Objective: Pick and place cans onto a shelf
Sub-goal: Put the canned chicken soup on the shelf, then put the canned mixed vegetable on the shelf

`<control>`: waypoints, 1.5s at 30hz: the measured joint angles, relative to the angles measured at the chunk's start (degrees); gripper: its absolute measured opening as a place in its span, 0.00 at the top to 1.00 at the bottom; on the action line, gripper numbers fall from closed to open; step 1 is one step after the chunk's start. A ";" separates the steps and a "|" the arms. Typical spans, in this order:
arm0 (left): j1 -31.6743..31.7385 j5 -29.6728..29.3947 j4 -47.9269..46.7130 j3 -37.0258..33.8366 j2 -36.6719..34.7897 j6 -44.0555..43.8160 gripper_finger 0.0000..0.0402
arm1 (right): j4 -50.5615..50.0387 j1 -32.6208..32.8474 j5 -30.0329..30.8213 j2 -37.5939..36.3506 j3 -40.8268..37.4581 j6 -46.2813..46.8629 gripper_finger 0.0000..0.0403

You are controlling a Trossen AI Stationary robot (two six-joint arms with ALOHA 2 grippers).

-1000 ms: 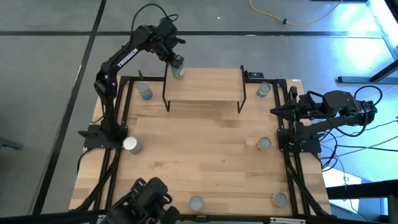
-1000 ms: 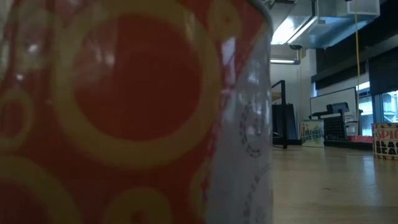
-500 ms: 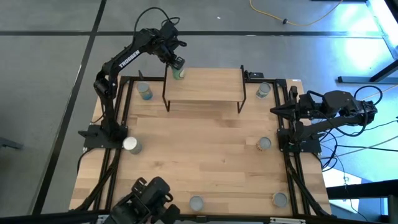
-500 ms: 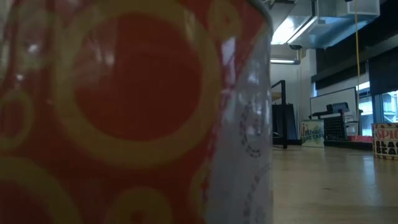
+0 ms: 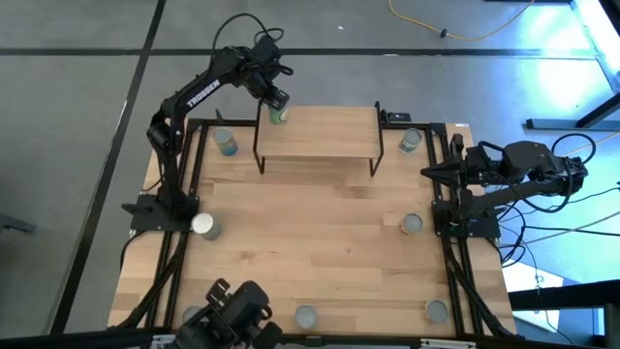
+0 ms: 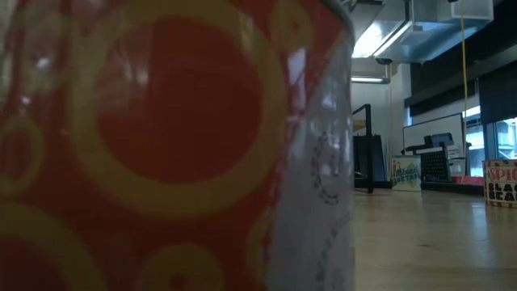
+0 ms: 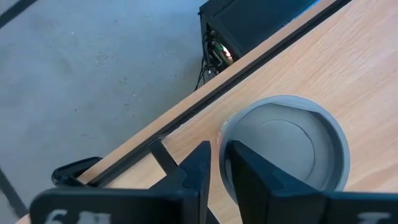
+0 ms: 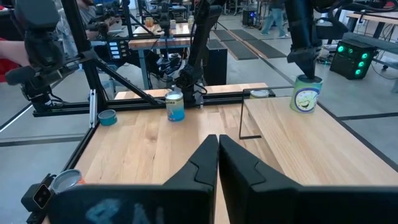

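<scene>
- Shelf (image 5: 320, 131) stands at the far edge of the table (image 5: 329, 252), a raised light-wood board on thin black legs; one can is on it, at its far left corner.
- Left arm (image 5: 194, 97) reaches from its base at the table's left side over that corner; right arm (image 5: 513, 179) waits folded at the right side, well apart from any can.
- Green can (image 5: 279, 114) stands upright on the shelf, long axis vertical, close to the board's edge.
- Left gripper (image 5: 276, 100) sits directly above this can. In the left wrist view the can's grey top (image 7: 283, 149) lies just beside and partly under the dark fingers (image 7: 200, 165), which stand close together; whether they still press the can I cannot tell.
- Right gripper (image 8: 217, 149): fingers together, holding nothing.
- Judgement: the move ahead turns on the vertical line. The can lies straight below the left gripper, so a lift clear should go straight up; a sideways pull could tip it off the corner.
- Some remaining cans, for example the blue can (image 5: 226, 143) just left of the shelf, lie nearer the left arm.
</scene>
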 joint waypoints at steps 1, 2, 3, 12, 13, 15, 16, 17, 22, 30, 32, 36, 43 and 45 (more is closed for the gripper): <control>-0.14 -0.42 0.00 0.00 0.00 -0.01 0.85 | 0.00 -0.01 0.00 -0.01 0.00 0.01 0.96; -0.30 -0.76 0.00 0.00 0.00 0.00 0.85 | 0.00 0.00 0.00 0.00 0.00 0.02 0.96; -0.34 -1.03 0.00 0.00 -0.03 0.00 0.85 | 0.00 0.00 0.00 0.00 0.00 0.02 0.96; -0.41 -1.66 0.84 1.58 -1.01 3.15 0.85 | 0.00 0.01 0.00 -0.01 0.00 0.07 0.96; -0.44 -1.65 0.94 2.34 -1.09 3.15 0.85 | 0.00 0.01 0.00 -0.01 0.00 0.04 0.96; -0.46 -1.65 0.93 3.89 -1.14 3.66 0.85 | 0.00 0.01 0.01 -0.01 0.00 0.07 0.96; -0.56 -1.65 0.93 4.77 -1.14 3.99 0.85 | 0.00 -0.01 0.00 -0.01 0.00 0.07 0.96; -0.74 -1.67 0.90 5.70 -1.15 4.04 0.85 | 0.00 -0.01 0.00 0.00 0.00 0.07 0.96; -2.73 -1.34 -0.28 12.43 -1.14 4.04 0.85 | 0.02 0.01 0.90 0.00 0.00 0.08 0.96; -11.77 4.68 1.90 17.62 -4.26 4.39 0.85 | -5.27 0.00 15.30 0.22 0.02 6.55 0.96; -14.68 4.56 1.21 17.70 -5.31 4.28 0.85 | -8.31 -0.09 18.34 1.08 0.50 9.62 0.96; -20.64 2.26 0.05 17.62 -6.42 2.63 0.85 | -16.40 -1.50 21.46 4.41 3.58 18.29 0.96; -29.19 1.08 -0.59 17.65 -7.61 -0.59 0.85 | -27.75 -8.80 24.50 14.04 14.00 32.86 0.96; -30.81 1.10 -0.83 17.57 -7.71 -0.80 0.85 | -31.91 -12.09 24.35 16.92 17.77 33.98 0.96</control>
